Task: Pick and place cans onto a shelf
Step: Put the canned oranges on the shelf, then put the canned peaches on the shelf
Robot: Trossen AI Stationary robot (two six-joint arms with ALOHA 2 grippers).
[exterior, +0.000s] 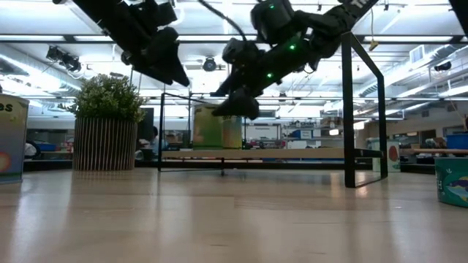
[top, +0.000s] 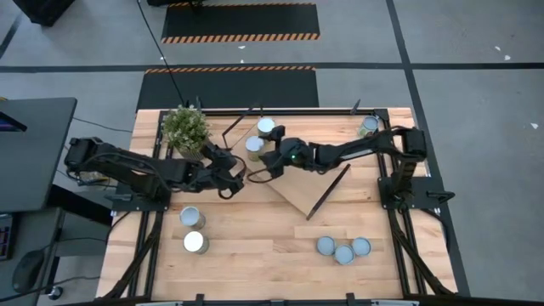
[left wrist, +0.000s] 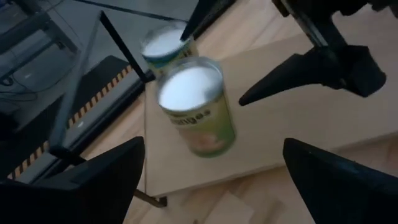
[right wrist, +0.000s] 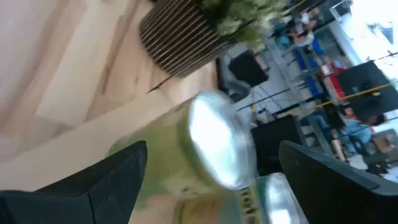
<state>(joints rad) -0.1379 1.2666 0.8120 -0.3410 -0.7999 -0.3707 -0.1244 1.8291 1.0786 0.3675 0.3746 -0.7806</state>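
Observation:
Two cans stand upright on the shelf's light-wood board (top: 293, 183), which lies slanted across the table's middle: one with a green label (top: 254, 144) and one behind it (top: 266, 125). My left gripper (top: 239, 176) is open and empty, hovering near the green-labelled can (left wrist: 196, 109), which shows ahead between its fingers. My right gripper (top: 263, 167) is open and empty too, close beside the same can (right wrist: 217, 146). It shows in the left wrist view (left wrist: 311, 68) and in the low view (exterior: 238, 102), raised above the board.
A potted plant (top: 185, 127) stands at the far left by the shelf's end. Two cans (top: 193, 229) stand near left, three (top: 343, 249) near right and one (top: 368, 126) far right. The shelf's black frame legs (exterior: 351, 109) stand up at its ends.

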